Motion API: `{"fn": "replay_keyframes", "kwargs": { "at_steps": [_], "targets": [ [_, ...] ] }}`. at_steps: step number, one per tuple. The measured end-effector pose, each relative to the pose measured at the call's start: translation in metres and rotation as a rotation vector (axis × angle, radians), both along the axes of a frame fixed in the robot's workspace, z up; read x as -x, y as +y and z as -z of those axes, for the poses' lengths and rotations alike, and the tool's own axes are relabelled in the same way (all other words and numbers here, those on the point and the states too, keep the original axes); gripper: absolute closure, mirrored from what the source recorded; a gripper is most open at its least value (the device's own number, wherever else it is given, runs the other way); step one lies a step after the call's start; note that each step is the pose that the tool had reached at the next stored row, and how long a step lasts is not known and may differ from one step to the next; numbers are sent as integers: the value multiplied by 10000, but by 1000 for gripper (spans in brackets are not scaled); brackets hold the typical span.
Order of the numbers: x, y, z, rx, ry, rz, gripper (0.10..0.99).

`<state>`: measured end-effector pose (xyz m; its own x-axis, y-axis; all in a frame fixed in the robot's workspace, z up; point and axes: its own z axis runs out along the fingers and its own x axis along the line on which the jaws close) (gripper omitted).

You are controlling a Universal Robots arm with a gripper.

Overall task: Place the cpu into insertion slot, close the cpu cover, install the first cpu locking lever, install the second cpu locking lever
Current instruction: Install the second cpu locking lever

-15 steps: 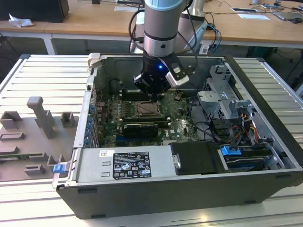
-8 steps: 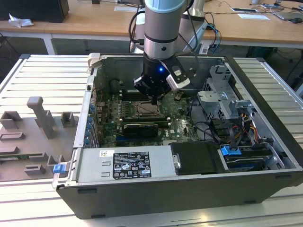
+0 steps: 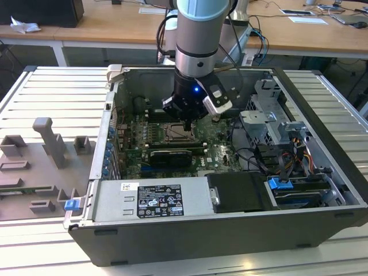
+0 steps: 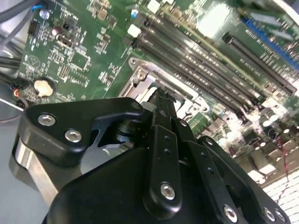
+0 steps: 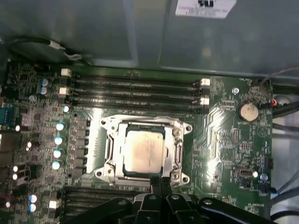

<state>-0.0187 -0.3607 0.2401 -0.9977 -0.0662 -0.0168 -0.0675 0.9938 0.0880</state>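
An open desktop computer case (image 3: 322, 172) lies on a slatted worktop (image 3: 52, 98), its green motherboard (image 3: 215, 150) facing up. The robot arm reaches down into the case, and its gripper (image 3: 187, 122) hangs just above the processor socket (image 3: 179, 134) near the board's centre.

In the first wrist view, the cpu (image 5: 144, 150) already sits in its socket, pale square face showing. The cpu cover (image 5: 176, 150), a silver frame, appears to lie closed around it, though the angle makes that hard to confirm. The memory slots (image 5: 135, 91) run across at 12 o'clock from the socket. The black jaws meet the socket's edge at 6 o'clock, drawn together and holding nothing.

Judging from this, placement is done and the work stands at the cover or the first locking lever. The next move calls for a precise press along the socket's edge, clear of the chip.
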Motion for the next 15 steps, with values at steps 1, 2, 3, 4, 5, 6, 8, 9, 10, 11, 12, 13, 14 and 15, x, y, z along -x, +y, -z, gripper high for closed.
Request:
{"fn": "replay_keyframes", "kwargs": {
  "at_steps": [1,2,3,4,5,6,8,9,10,11,12,13,14,15],
  "targets": [
    [0,-11,0,0,0,0,980],
    [0,-18,0,-1,0,0,980],
    [0,-29,0,0,1,1,980],
    [0,-35,0,-1,0,1,980],
    [0,-41,0,0,1,0,980],
    [0,-47,0,0,0,0,980],
    [0,-69,0,0,1,0,980],
    [0,-78,0,0,0,0,980],
    [0,-87,1,0,0,0,980],
    [0,-99,1,-1,1,0,980],
    [1,-114,0,0,0,0,980],
    [1,-127,0,0,0,0,980],
    [2,-147,0,0,0,0,980],
    [3,-165,1,0,0,0,980]
  ]
}}
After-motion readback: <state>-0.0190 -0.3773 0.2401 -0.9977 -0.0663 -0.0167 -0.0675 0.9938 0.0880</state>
